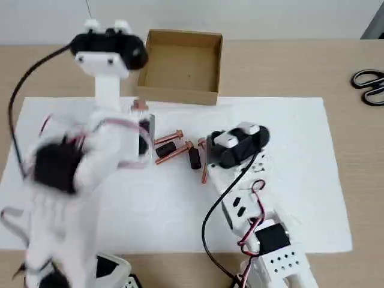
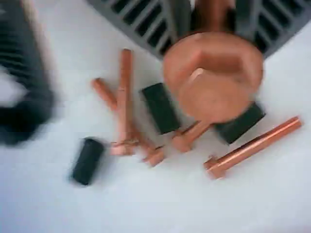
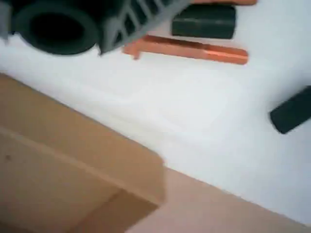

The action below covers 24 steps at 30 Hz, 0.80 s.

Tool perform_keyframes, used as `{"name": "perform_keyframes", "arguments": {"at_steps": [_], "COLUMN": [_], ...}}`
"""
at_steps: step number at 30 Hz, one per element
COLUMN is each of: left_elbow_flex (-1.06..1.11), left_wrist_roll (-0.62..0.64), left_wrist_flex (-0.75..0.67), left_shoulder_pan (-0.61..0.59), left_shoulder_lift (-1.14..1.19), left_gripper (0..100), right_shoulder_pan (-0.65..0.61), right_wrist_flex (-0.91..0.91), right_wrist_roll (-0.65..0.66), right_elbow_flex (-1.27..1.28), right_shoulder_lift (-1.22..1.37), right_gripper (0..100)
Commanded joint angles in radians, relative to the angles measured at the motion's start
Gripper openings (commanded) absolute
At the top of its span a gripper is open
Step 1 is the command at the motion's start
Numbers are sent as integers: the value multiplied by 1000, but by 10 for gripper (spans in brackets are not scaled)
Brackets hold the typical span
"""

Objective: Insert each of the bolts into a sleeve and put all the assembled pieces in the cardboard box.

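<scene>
Pinching bolt [image 2: 214, 82] in left gripper [image 2: 214, 22], sleeve [image 3: 56, 29] in right gripper [image 3: 99, 24], both upper frame, risking a jam or drop through misalignment.

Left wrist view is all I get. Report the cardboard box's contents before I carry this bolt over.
Observer: The cardboard box is empty; no assembled pieces inside.
Operator: Place my claw against it.
Observer: Your left claw, holding the bolt, is just outside the box's near wall, at a corner.
Operator: Locate the other arm.
Observer: The right claw is low beside the loose bolts and sleeves on the white sheet.
</scene>
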Motion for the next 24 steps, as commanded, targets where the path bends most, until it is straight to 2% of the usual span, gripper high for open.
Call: {"name": "perform_keyframes", "arguments": {"at_steps": [1,4,7,12,16,19,24], "left_elbow_flex": [47,162,377,835,1162,1336,1406], "left_wrist_roll": [6,8,9,6,11,11,14], "left_wrist_flex": [-92,-212,-382,-901,-1247,-1329,-1326], "left_shoulder_pan": [18,-14,-54,-147,-115,-57,-23], "left_shoulder_lift": [-224,-364,-476,-675,-884,-1019,-1117], "left_gripper": [6,6,6,6,6,6,6], "right_shoulder_pan": [-70,-113,-139,-142,-140,-140,-142], "right_wrist_flex": [-122,-314,-460,-473,-473,-473,-473], "right_wrist_roll": [95,207,301,307,308,308,311], "right_elbow_flex": [72,181,238,232,230,227,227], "right_shoulder_lift": [-2,-2,1,-1,-1,-1,-1], "right_gripper": [5,5,5,5,5,5,5]}}
